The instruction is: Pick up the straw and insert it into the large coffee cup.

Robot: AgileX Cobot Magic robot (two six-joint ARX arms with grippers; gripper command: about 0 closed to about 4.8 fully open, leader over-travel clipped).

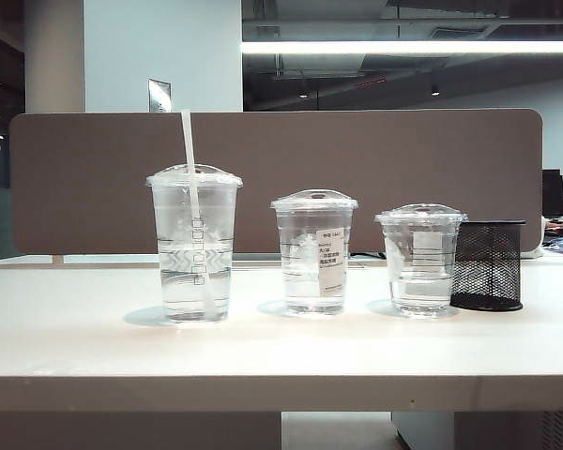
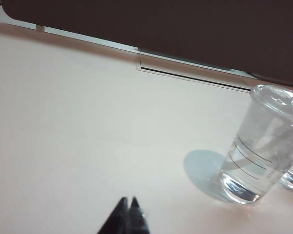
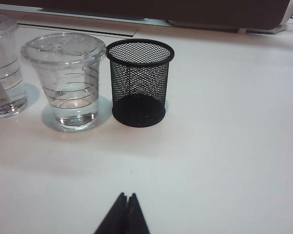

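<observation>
Straw [image 1: 190,159] stands tilted in the large coffee cup [image 1: 194,246], leftmost on the table [image 1: 281,347].
White straw; printed squares down the cup, unreadable. Left gripper [image 2: 128,202] and right gripper [image 3: 127,197] pinched closed, empty, near the front.

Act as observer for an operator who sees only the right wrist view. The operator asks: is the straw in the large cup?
Observer: Yes. In the exterior view the straw stands through the lid of the large cup, its top leaning left.
Operator: Where is the left gripper?
Observer: The left gripper is shut and empty, low over the table near the large cup.
Operator: My right gripper is shut, facing the mesh pot. Any water in that cup?
Observer: Yes, water fills its lower part.
</observation>
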